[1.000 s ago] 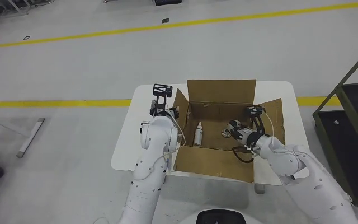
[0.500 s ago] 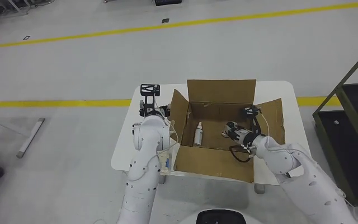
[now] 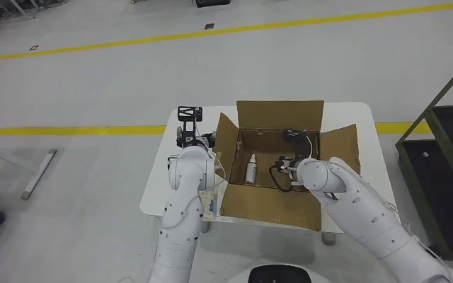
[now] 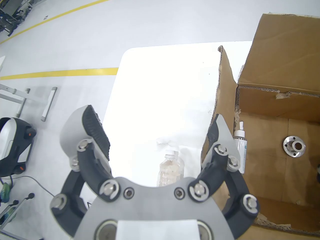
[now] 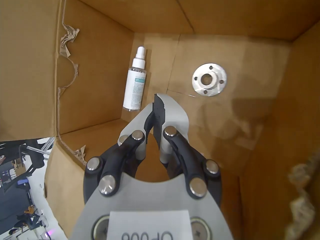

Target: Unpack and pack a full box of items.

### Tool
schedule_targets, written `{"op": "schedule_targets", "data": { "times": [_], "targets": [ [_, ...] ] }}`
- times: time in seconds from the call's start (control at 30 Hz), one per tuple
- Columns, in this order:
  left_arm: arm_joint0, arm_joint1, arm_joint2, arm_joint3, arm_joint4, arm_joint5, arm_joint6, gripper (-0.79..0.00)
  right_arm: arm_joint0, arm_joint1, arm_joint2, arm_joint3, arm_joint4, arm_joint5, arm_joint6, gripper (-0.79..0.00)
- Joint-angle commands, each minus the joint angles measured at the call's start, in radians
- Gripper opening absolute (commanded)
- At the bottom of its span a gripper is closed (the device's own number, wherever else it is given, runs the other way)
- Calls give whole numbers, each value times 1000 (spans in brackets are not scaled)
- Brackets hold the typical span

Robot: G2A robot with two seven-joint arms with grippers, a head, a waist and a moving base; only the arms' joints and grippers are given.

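We see the L gripper [image 4: 152,114] spread wide w/ nothing in it, over the white table [image 3: 159,177], just left of the open brown cardboard box [image 3: 279,113]. The R gripper [image 5: 156,102] is inside the box, fingers pressed together, holding nothing. On the box floor: a white spray bottle [image 3: 250,170] lying by the left wall, and a round silver metal flange [image 5: 209,79] apart from it. A clear plastic bottle w/ pale contents [image 4: 171,166] is on the table, just outside the box's left wall.
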Motion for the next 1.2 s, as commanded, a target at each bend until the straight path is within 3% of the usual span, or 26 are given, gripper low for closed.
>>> {"op": "schedule_targets", "data": {
  "times": [0.0, 0.43, 0.57, 0.73, 0.93, 0.97, 1.0, 1.03, 1.17],
  "targets": [
    [0, 0, 0, 0, 0, 0, 0, 0, -3, 1, 4, -5, -1, -1, 0, -785],
    [0, 0, 0, 0, 0, 0, 0, 0, -3, 1, 4, -5, -1, -1, 0, -785],
    [0, 0, 0, 0, 0, 0, 0, 0, -13, -5, -36, -25, -77, 28, -49, -785],
    [0, 0, 0, 0, 0, 0, 0, 0, -12, -32, -91, -15, -82, 111, -132, -785],
    [11, 2, -6, -2, 11, 0, 39, 0, 41, -86, -151, 99, 19, 155, -209, -785],
    [11, 3, -10, -1, 29, 3, 48, 0, 52, -96, -155, 125, 47, 144, -219, -723],
    [9, 3, -14, -3, 33, 10, 50, 0, 65, -104, -161, 151, 64, 140, -230, -591],
    [5, 3, -21, -7, 31, 19, 49, 0, 79, -112, -171, 174, 63, 137, -251, -536],
    [-1, 4, -33, -5, 51, 21, 57, 0, 121, -143, -190, 256, 107, 150, -285, -502]
  ]
}}
